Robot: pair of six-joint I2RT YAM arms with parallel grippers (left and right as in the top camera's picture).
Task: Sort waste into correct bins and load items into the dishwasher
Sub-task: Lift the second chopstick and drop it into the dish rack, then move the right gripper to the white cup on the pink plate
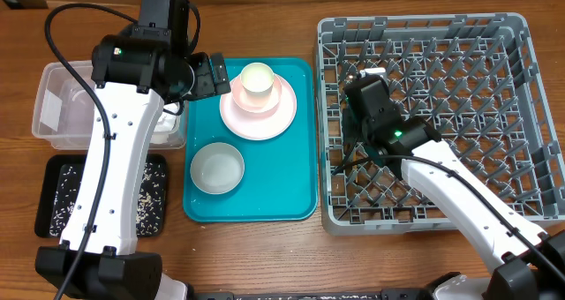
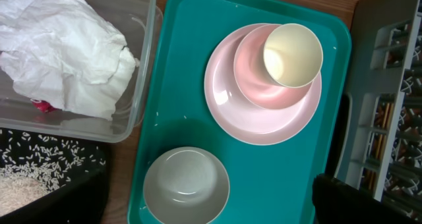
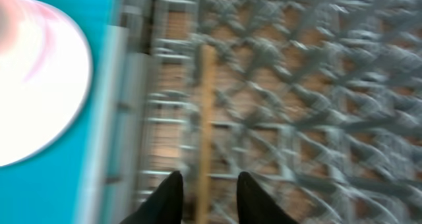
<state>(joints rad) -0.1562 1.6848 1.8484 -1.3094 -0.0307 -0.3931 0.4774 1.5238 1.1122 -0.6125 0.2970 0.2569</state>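
The right wrist view is blurred throughout. At its bottom edge the right end effector [image 3: 210, 201] has its two dark fingers [image 3: 168, 197] spread a little. A thin wooden chopstick [image 3: 204, 118] runs up between them without visibly touching either, lying on the lattice of the large square grey plastic dish rack [image 3: 316, 85]. The left wrist view also shows the chopstick.

The left wrist view shows what the arm hides from above. At upper left, the clear rectangular plastic tub [image 2: 142, 85] holds a crumpled white paper napkin [image 2: 66, 46], with a small red sauce packet [image 2: 43, 105] peeking out beneath it. One dark finger [image 2: 356, 197] of the left end effector [image 1: 214, 74] shows at lower right; the end effector is spread wide and empty.

Overhead, at lower left, the shallow black rectangular tray [image 1: 39, 203] holds loose off-white rice grains [image 1: 148, 194]. On the teal serving tray [image 1: 282, 185] at centre, the grey-green bowl [image 1: 217, 168] stands empty towards the bottom. Above it the pale pink round plate [image 1: 284, 116] carries a whitish-pink bowl [image 2: 254, 85] with the small white cup [image 1: 256, 79] inside. The rack fills the right side of the wooden tabletop [image 1: 265, 256].
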